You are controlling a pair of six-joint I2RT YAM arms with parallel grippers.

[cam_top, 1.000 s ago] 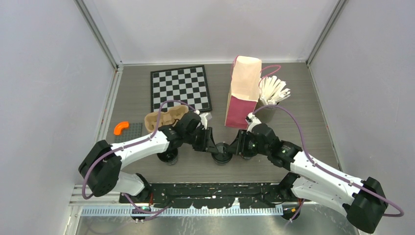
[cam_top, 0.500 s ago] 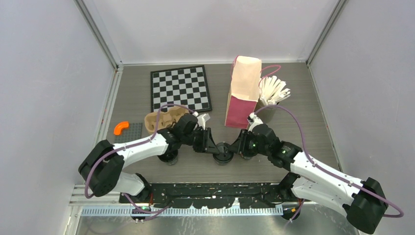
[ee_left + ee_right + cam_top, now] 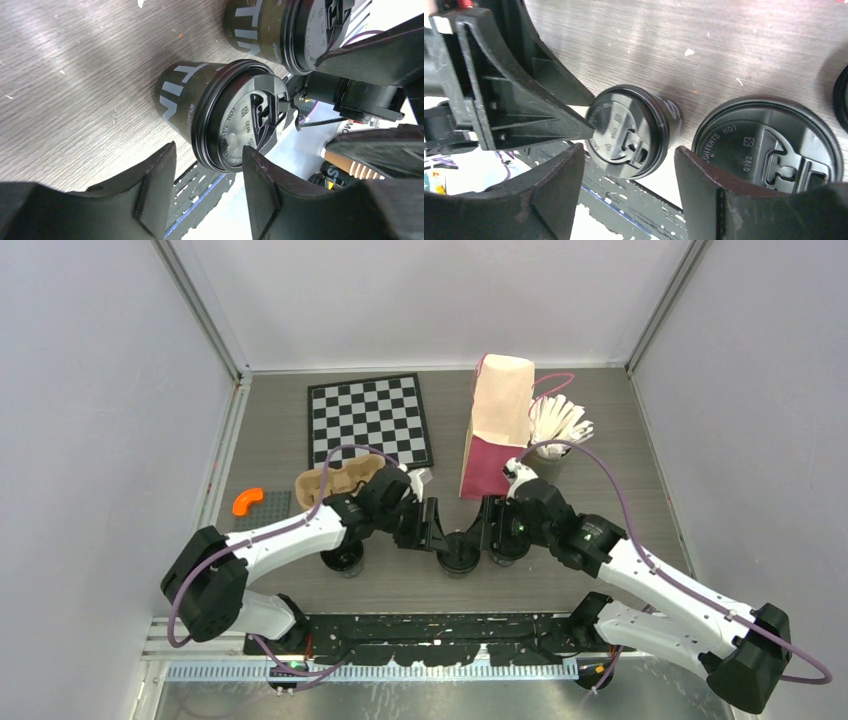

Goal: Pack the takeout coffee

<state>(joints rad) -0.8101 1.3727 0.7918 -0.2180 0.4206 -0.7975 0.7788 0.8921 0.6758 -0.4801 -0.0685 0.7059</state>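
Grey table (image 3: 620, 440), both jaws parted, flanking lidded cup (image 3: 458, 552)

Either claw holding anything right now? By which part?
Nothing is held. The left claw and the right claw are both open, flanking the lidded cup between them.

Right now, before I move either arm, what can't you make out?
Top view: left cup half under the left arm; tray partly too.
Top view: right cup mostly under the right gripper.
Right wrist: a dark round thing cut off by the right edge, unidentifiable.
All views: cup contents, covered by lids.
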